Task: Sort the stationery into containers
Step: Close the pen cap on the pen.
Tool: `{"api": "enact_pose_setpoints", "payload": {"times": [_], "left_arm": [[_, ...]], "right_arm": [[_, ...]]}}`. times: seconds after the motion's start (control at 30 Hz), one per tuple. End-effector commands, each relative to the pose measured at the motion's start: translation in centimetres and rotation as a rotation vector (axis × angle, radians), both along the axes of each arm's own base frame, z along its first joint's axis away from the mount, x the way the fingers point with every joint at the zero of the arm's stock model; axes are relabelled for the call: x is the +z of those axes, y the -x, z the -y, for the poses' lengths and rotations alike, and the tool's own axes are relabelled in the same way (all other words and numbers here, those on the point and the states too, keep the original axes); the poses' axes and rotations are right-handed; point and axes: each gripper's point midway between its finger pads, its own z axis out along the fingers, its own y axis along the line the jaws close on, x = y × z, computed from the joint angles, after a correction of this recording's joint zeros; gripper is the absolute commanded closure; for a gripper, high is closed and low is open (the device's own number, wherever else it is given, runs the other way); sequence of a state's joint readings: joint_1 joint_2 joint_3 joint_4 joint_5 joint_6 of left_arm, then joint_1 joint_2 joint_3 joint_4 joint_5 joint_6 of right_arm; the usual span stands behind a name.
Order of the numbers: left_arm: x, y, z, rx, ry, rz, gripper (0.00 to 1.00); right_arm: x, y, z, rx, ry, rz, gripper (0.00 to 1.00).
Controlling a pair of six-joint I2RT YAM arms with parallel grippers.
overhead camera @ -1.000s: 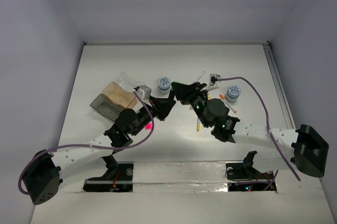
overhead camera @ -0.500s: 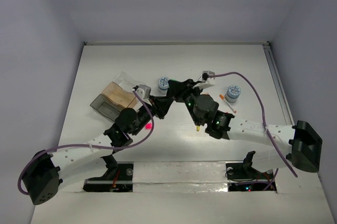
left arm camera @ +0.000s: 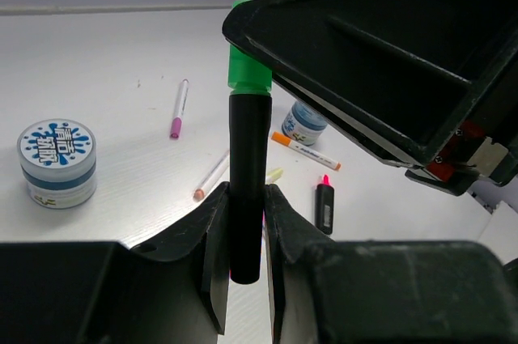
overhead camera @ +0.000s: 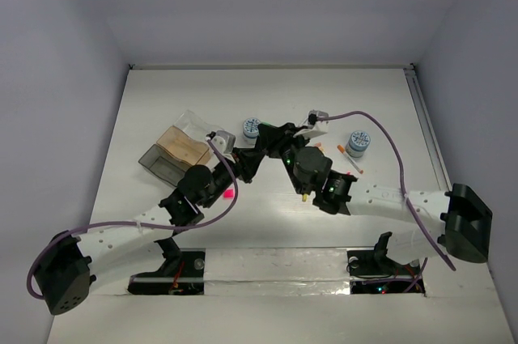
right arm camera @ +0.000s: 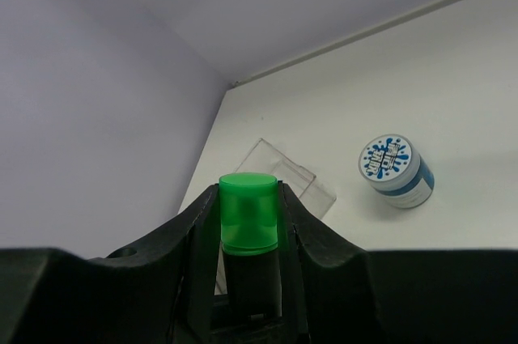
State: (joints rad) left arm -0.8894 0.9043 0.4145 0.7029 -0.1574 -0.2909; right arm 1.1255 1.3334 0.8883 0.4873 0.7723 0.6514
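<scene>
Green-capped marker (left arm camera: 246, 146) | clamped by left jaws and right jaws | trays (overhead camera: 180, 147) contents unclear

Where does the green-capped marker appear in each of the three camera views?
Left wrist: green-capped marker upright at centre, in the left claw.
Right wrist: bottom centre, its cap in the right claw.
Top external: hidden where both claws meet.
Shared landmark: blue-white tub, seen in all three.

A flat white worktop (overhead camera: 162, 101) sits between pale lilac walls (overhead camera: 267, 4) (a thin metal rail (overhead camera: 422, 105) lines its right edge).
</scene>
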Motion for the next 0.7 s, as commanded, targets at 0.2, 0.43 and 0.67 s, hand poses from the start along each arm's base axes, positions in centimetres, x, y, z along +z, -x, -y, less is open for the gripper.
{"api": "enact_pose_setpoints", "payload": {"times": [0.2,0.43,0.67], "left_arm": [[14.4,0.9,-2.2,0.024,0.3,0.27,1.0],[16.3,1.6,-2.8,0.014,0.358,0.279,1.0],[17.1,1.2,-2.7,0.029,0.373,0.291,1.0]], "right_arm": [[-6.7,7.2,-2.5,0.369,0.163,-0.018,1.0],[-6.3,8.5,-3.2,0.45,0.118,-0.003,1.0],[-7.2,9.9,-5.1,0.498,0.053,-0.049,1.0]]}}
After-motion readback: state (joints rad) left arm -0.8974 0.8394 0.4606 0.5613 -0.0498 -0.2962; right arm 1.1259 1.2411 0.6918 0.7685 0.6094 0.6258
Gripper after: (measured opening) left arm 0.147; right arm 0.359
